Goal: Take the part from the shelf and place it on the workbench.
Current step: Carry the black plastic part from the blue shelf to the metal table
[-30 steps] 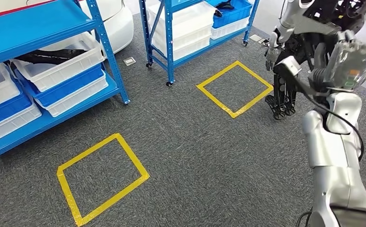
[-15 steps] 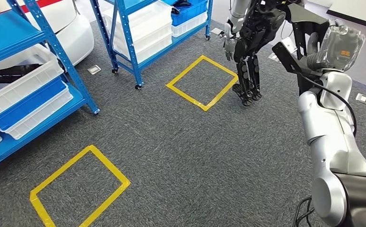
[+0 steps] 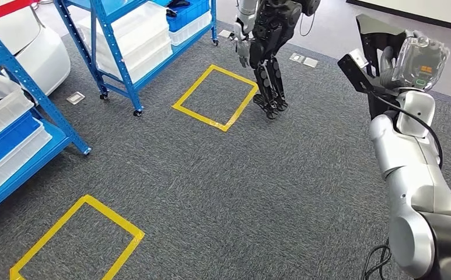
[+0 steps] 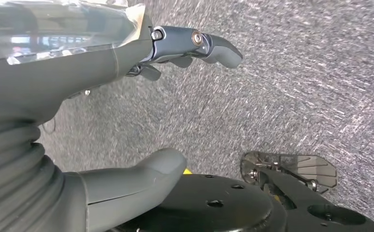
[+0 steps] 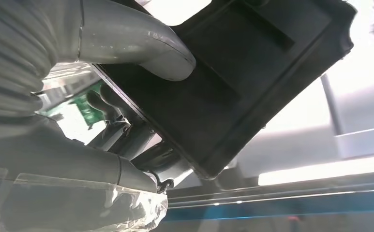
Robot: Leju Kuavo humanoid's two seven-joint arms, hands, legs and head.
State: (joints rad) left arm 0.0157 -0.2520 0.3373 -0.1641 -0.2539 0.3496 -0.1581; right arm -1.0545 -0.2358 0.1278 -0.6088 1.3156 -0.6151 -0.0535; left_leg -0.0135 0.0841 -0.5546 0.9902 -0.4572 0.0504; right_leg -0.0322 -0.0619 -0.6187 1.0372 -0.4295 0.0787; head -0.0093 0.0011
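view swings right since a second ago, so robot turns from shelf [image 3: 118, 41] | right robot hand [image 3: 412, 58] grasps black part [image 3: 374, 35], raised well apart from shelf | left robot hand [image 4: 127, 145] released, holding nothing | worktop not yet reached

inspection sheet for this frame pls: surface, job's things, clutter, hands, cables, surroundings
Surface: grey carpet with two yellow tape squares; workbench not seen.
Job's things: black part gripped in right hand, raised.
Clutter: small floor plates near the racks.
Hands: left hand holds nothing, fingers apart, over the carpet.
Cables: black cable along right arm.
Surroundings: blue shelving with white and blue bins; second humanoid robot standing; white car.
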